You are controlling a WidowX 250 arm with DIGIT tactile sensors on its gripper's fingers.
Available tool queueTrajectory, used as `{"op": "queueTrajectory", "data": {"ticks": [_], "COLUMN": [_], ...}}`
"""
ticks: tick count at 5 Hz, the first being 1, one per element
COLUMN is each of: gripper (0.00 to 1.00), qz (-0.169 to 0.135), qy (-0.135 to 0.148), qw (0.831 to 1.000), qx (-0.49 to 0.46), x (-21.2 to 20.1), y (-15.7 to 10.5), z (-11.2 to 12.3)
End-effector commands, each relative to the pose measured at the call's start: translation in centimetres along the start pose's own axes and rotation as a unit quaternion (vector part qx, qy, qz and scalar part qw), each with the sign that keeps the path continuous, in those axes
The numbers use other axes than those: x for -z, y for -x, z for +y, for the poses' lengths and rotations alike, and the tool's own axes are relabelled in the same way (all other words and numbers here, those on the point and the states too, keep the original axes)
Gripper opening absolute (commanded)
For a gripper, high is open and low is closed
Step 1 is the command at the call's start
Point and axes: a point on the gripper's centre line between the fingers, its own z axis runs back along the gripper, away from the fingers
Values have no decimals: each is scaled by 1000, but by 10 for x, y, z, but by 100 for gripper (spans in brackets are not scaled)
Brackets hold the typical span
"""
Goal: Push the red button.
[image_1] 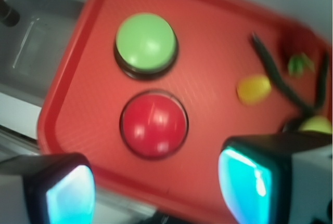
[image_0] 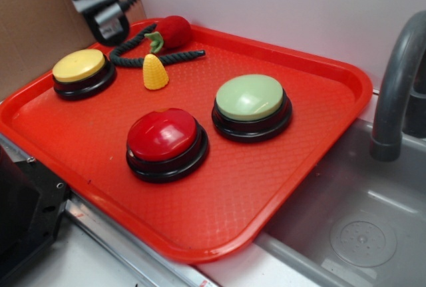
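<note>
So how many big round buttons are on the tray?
3. The red button sits near the front middle of the tray, the green button is beside it toward the sink, and the yellow button is at the far left corner. None seem hidden.

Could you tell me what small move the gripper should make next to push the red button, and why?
Probably move the gripper forward over the glossy red domed button, then lower it: the wrist view shows the open fingers short of that button, with nothing between them.
</note>
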Motion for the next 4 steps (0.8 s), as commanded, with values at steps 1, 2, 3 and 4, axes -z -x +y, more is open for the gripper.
{"op": "queueTrajectory", "data": {"ticks": [1, 2, 3, 4], "gripper": [100, 100, 100, 100], "qz": [19, 42, 37, 37], "qy": [5, 6, -10, -10], "qw": [995, 993, 993, 993], "qx": [94, 108, 116, 116], "x": [60, 78, 91, 91], "y": [4, 3, 9, 9], "z": [-25, -12, 0, 0]}}
